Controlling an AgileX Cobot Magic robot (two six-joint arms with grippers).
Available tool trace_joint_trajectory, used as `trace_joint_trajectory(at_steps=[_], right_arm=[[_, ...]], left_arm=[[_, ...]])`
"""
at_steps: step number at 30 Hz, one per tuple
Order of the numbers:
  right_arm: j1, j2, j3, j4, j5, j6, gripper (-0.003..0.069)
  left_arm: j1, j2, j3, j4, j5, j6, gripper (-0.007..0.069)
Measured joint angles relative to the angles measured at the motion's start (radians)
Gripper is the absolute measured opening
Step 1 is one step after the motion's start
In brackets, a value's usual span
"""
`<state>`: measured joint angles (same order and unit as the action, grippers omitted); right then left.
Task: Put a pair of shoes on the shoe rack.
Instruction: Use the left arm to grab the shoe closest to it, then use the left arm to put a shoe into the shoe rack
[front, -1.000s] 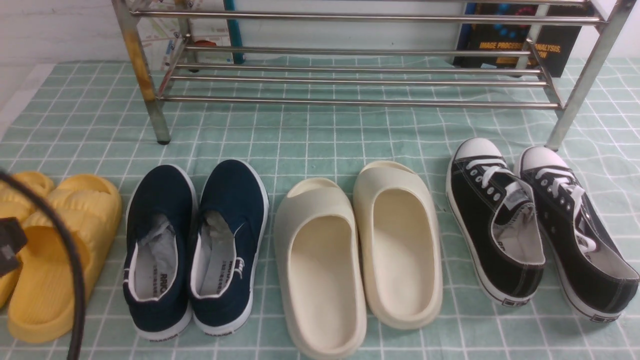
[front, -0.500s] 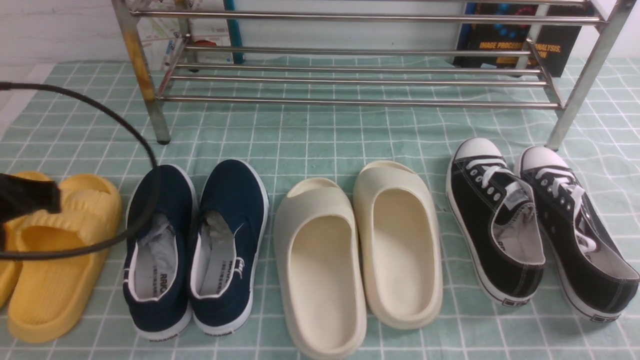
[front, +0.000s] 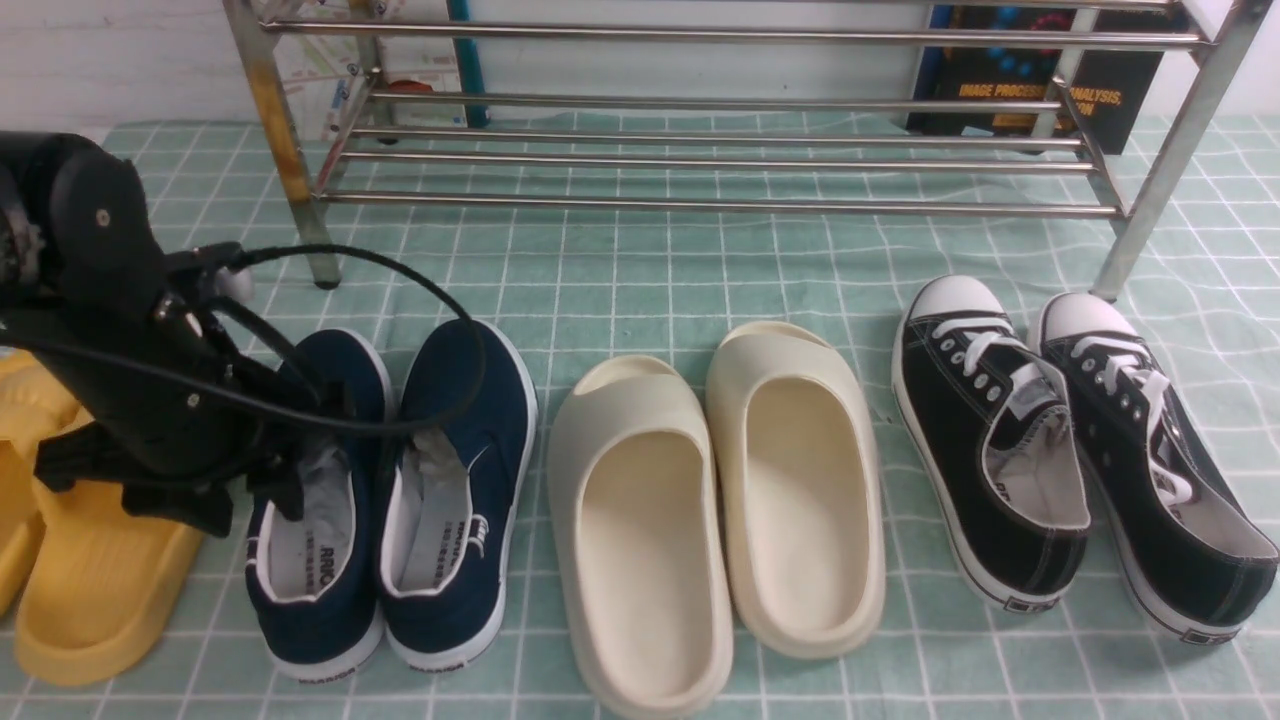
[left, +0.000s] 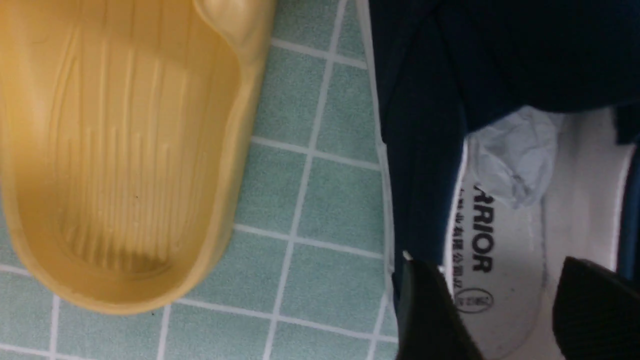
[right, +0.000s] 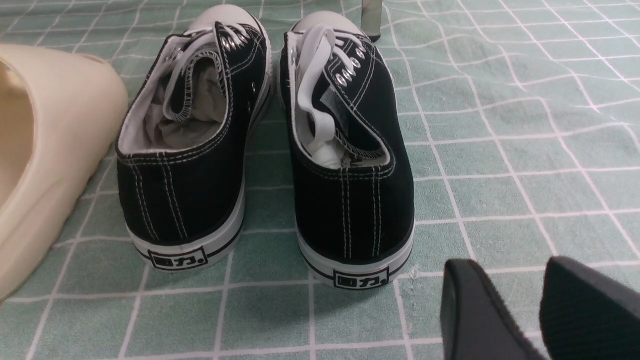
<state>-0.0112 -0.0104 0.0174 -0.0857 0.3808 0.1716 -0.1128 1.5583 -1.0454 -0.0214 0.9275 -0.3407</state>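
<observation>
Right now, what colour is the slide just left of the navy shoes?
Yellow. The slide shows best in the left wrist view.

The scene is lit brightly and evenly from overhead. Only short, soft shadows are cast on the checked cloth (front: 640, 290), along the sides of the cream slides (front: 800, 480) and behind the heels of the black sneakers (right: 350, 200). Pale streaks of glare are carried along the bars of the shoe rack (front: 700, 205). The front view is rendered sharp, though slightly grainy. The left wrist view is softened by closeness: the yellow slide (left: 120, 150) is blurred, and detail is lost in the dark canvas of the navy shoes (front: 460, 390). The right wrist view is rendered crisp.
</observation>
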Motion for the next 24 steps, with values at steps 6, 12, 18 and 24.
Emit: trace_joint_trajectory(at_steps=[6,12,18,24], right_arm=[[0.0,0.0,0.0,0.0,0.0,0.0,0.0246],[0.0,0.0,0.0,0.0,0.0,0.0,0.0246],[0.0,0.0,0.0,0.0,0.0,0.0,0.0246],[0.0,0.0,0.0,0.0,0.0,0.0,0.0246]], left_arm=[[0.0,0.097,0.0,0.021,0.0,0.0,0.0391],[0.0,0.155,-0.001,0.021,-0.023,0.001,0.0266],[0.0,0.124,-0.02,0.021,0.016,0.034,0.0006],[0.0,0.015,-0.179,0.04,0.18,0.071,0.0009]])
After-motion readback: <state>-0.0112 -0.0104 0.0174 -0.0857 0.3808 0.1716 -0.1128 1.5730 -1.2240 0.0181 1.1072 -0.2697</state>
